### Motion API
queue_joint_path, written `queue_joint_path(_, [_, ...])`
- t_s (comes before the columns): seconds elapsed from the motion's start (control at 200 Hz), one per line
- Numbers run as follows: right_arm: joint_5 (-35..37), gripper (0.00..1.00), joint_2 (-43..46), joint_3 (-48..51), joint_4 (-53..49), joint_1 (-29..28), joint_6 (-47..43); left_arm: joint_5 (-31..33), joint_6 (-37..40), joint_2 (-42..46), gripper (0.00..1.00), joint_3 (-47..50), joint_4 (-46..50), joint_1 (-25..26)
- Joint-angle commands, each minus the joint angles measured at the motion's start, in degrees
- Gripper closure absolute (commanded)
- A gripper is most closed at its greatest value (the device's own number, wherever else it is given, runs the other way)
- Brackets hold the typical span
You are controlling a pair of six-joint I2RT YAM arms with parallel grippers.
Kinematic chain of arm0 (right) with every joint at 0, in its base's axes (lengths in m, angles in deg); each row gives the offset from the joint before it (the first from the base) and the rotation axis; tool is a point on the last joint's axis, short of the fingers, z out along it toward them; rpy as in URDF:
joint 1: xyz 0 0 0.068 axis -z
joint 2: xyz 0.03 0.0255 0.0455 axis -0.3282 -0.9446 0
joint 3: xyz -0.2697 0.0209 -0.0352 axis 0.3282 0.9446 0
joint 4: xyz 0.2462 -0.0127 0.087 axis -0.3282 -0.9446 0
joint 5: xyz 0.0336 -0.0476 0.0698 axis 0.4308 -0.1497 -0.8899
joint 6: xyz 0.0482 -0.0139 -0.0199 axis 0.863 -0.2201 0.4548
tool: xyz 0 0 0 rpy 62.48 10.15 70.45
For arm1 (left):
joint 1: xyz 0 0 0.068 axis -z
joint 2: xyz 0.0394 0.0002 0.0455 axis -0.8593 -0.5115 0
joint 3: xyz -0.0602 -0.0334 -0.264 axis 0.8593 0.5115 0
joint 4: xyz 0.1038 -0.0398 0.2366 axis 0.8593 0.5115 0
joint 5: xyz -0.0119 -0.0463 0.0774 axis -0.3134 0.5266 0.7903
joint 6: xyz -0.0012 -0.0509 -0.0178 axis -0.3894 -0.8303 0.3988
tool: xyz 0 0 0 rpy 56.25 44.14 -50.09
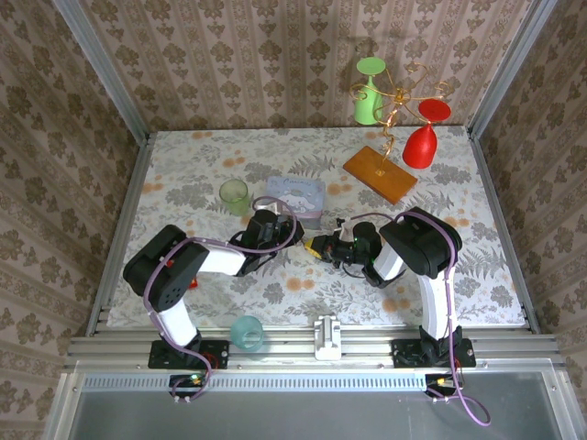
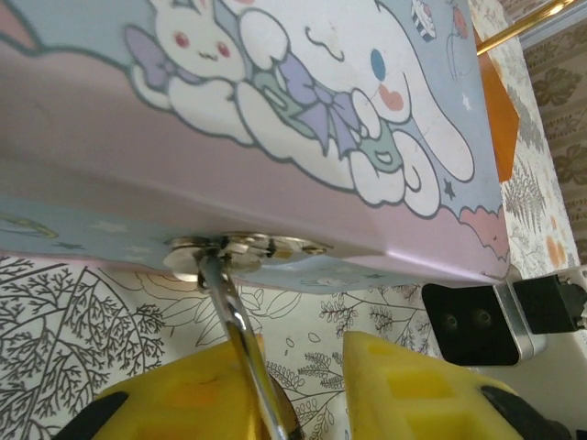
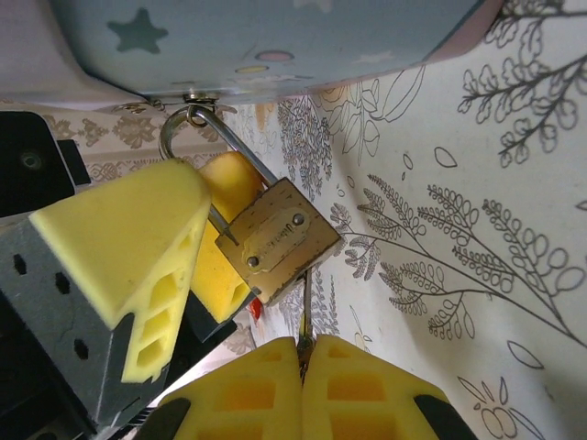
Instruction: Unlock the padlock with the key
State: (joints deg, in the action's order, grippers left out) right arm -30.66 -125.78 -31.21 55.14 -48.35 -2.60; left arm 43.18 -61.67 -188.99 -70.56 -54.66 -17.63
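The brass padlock hangs by its thin shackle from the hasp of the pale blue cartoon box. My right gripper is shut on the key. The key's thin blade runs up into the bottom of the padlock body. My left gripper is open. Its yellow fingers stand either side of the shackle, which leans against the left one. In the top view both grippers meet in front of the box, the left gripper beside the right gripper.
A green cup stands left of the box. A teal cup sits at the near edge. At the back right, a wooden-based wire stand carries a green glass and a red glass.
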Motion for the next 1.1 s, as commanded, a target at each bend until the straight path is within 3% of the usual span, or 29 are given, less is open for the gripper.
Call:
queue_joint_path(0.0, [2.72,1.00,-2.68,-2.29,-0.84,-0.96,0.28,-5.46,2.22,-1.28,0.65,-0.82,9.20,1.90])
queue_joint_path(0.215, [3.15,1.00,-3.24,-2.02,-0.84,-1.14,0.21,-5.54,3.52,-2.46,0.66,-2.81,11.73,2.23])
queue_joint_path(0.57, [3.60,1.00,-3.29,-1.67,-0.93,-1.13,0.18,0.75,6.97,-1.47,0.54,-4.26,20.20,3.88])
queue_joint_path(0.84, [3.66,1.00,-3.87,-1.10,-1.32,-1.04,-0.05,3.62,6.66,-3.44,0.46,-5.57,21.02,4.18])
queue_joint_path(1.095, [4.65,1.00,-2.20,-0.17,-9.97,-1.04,-3.77,6.85,7.35,-1.15,0.48,-4.71,22.36,4.15])
